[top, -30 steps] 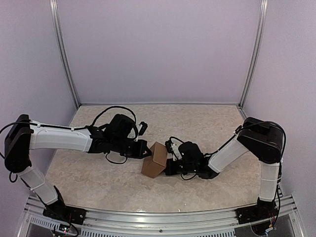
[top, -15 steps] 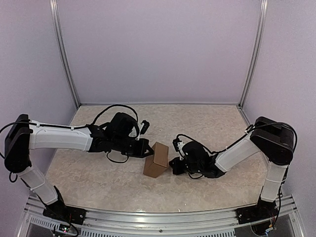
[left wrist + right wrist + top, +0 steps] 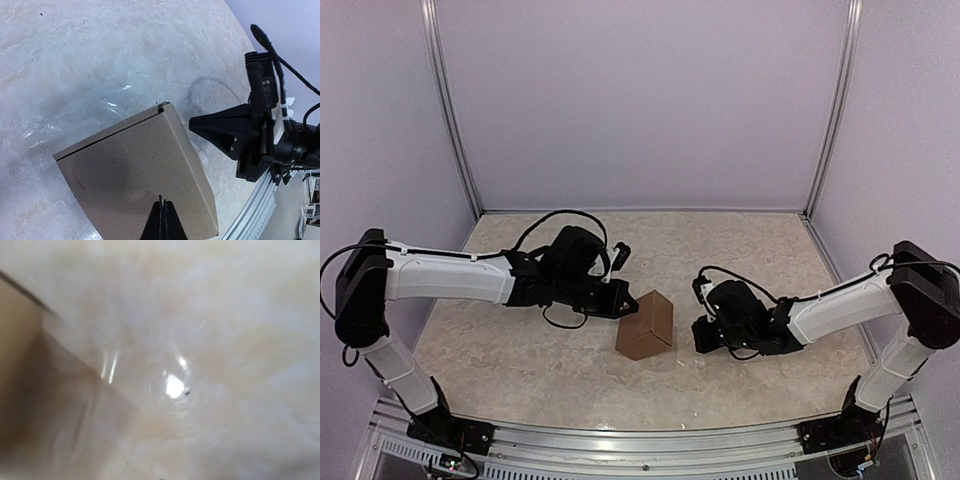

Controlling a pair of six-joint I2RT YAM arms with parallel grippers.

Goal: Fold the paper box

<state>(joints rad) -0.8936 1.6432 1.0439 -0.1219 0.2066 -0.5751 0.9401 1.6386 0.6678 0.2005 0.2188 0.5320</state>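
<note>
Nearest in my left wrist view, my left gripper (image 3: 161,202) has its two black fingers pressed together, with only a thin seam between them. The tips sit at the near face of the plain brown cardboard paper box (image 3: 140,175). I cannot tell whether they touch that face or hover just off it. The box is closed, resting on the marbled beige tabletop (image 3: 520,360), with a dark seam running along its far upper edge and a short slit mark on the left of the face. Its lower part is cut off by the bottom of this view. Beyond its right corner, apart from it, my right gripper (image 3: 194,122) points a black wedge towards the box. From this side one finger may hide the other, so I cannot say whether the jaws are parted or closed. My right wrist view is blurred and shows none of its own fingers, only a brown edge of the box at the left and glare on the tabletop. From above, the box stands near the middle of the table between my two grippers, with the left one just beside its upper left edge and the right one near its right side but clear of it. The pale lilac walls (image 3: 640,100) rise behind.
</note>
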